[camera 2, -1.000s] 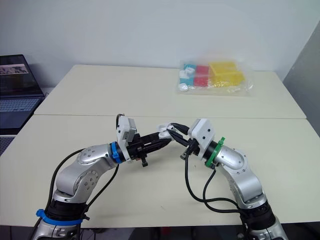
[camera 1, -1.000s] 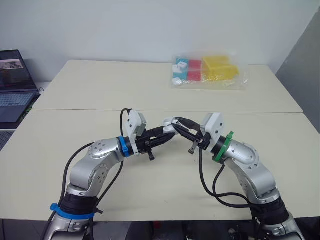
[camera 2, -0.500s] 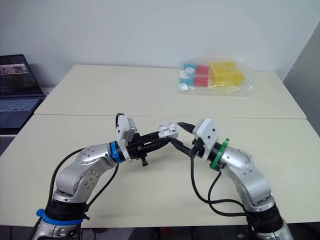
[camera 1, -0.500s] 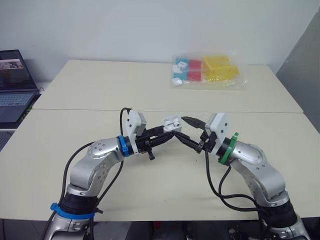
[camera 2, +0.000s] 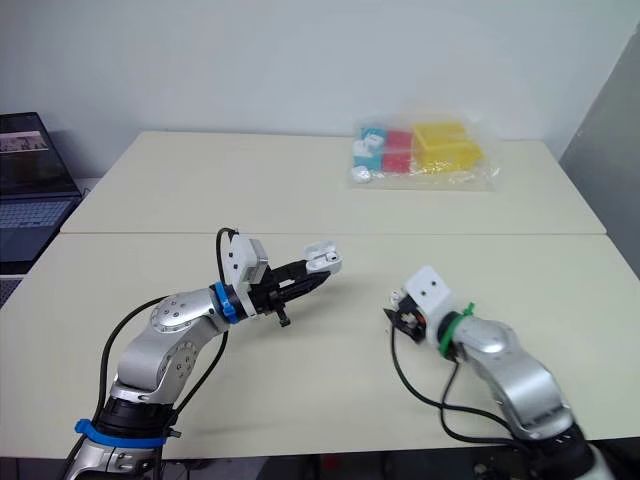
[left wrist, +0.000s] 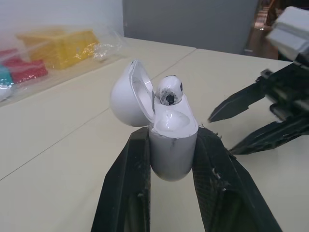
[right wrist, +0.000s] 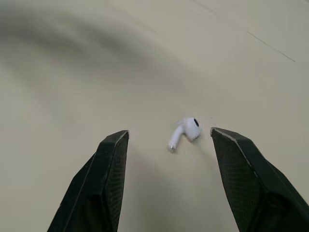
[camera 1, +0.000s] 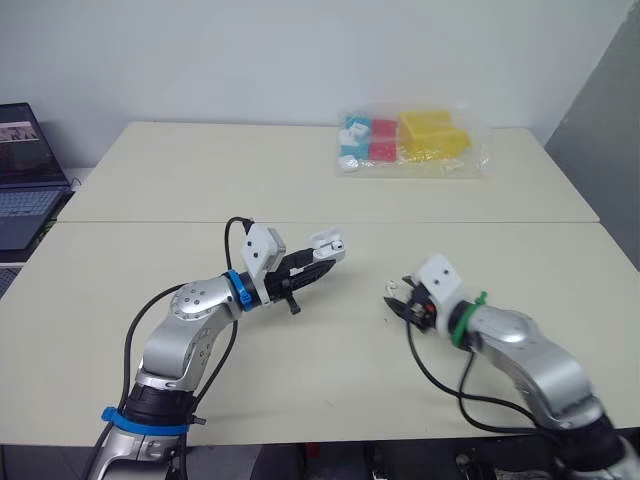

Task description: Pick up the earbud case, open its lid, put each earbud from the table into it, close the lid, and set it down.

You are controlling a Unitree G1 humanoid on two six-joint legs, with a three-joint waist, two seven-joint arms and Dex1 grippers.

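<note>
Left jaws clamp the open earbud case (left wrist: 172, 145); right jaws gape over a loose earbud (right wrist: 185, 132).

Beige tables (camera 1: 150, 170), white wall (camera 1: 250, 50)

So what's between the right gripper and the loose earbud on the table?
Only bare table. The right wrist view shows the earbud framed by the open right gripper, nothing in the way.
</note>
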